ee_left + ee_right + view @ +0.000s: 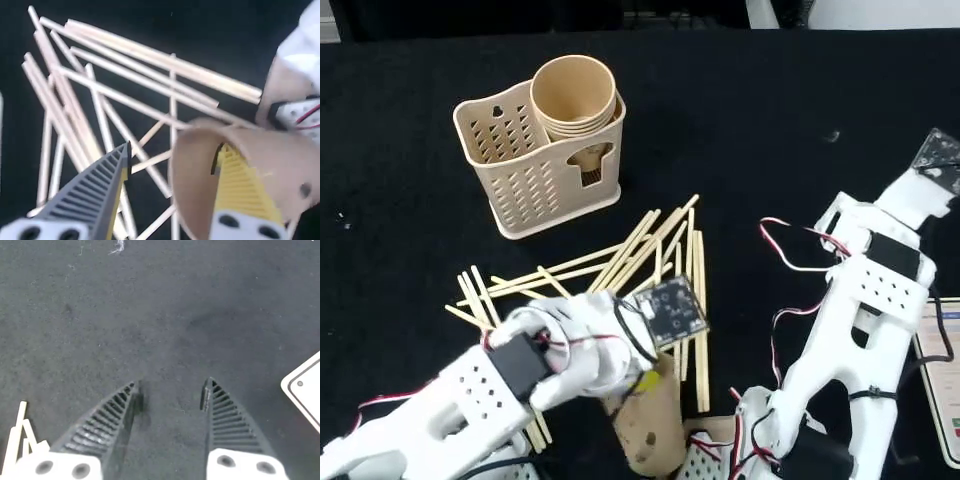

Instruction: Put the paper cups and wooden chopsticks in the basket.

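Observation:
A brown paper cup (650, 425) lies on its side near the table's front edge. My left gripper (640, 385) is open at the cup's mouth. In the left wrist view the yellow finger (240, 185) sits inside the cup (270, 155) and the grey finger (95, 190) hangs outside it, so the left gripper (173, 149) straddles the cup's wall. Loose wooden chopsticks (650, 250) (125, 75) lie crossed on the black cloth beside it. The beige basket (535, 185) stands at the back left with stacked paper cups (575, 95) in one compartment. My right gripper (170, 390) is open and holds nothing above bare cloth.
The right arm (860, 330) is folded at the right side of the table. A flat white-edged card or device (942, 370) (305, 390) lies at the right edge. A few chopstick ends (20, 435) lie near the right gripper. The basket's other compartment (500, 135) holds nothing.

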Robot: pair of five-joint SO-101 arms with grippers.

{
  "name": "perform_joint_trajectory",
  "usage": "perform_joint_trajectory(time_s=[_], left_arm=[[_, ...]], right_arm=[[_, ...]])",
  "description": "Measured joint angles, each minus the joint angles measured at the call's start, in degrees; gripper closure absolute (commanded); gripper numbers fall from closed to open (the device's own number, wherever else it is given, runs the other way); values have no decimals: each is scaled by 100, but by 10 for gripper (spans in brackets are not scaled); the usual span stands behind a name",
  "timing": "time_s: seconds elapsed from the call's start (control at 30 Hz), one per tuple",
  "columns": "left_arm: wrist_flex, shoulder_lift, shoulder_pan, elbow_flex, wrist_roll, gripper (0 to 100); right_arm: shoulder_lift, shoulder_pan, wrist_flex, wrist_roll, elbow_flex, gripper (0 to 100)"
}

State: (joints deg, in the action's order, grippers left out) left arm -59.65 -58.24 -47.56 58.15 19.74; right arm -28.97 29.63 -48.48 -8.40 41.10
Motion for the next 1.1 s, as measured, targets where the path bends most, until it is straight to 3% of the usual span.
perform_joint_trajectory(time_s=[0.3,0.67,0.9,1.0,1.1], left_arm=[[475,185,-703,132,-879,717],[-2013,668,-1433,-1240,-949,716],[-2347,695,-2136,-1292,-958,716],[-2321,695,-2075,-1292,-958,716],[-2242,695,-1582,-1292,-949,716]], right_arm=[[0,18,0,0,0,805],[0,167,0,0,0,805],[0,167,0,0,0,805],[0,167,0,0,0,805],[0,167,0,0,0,805]])
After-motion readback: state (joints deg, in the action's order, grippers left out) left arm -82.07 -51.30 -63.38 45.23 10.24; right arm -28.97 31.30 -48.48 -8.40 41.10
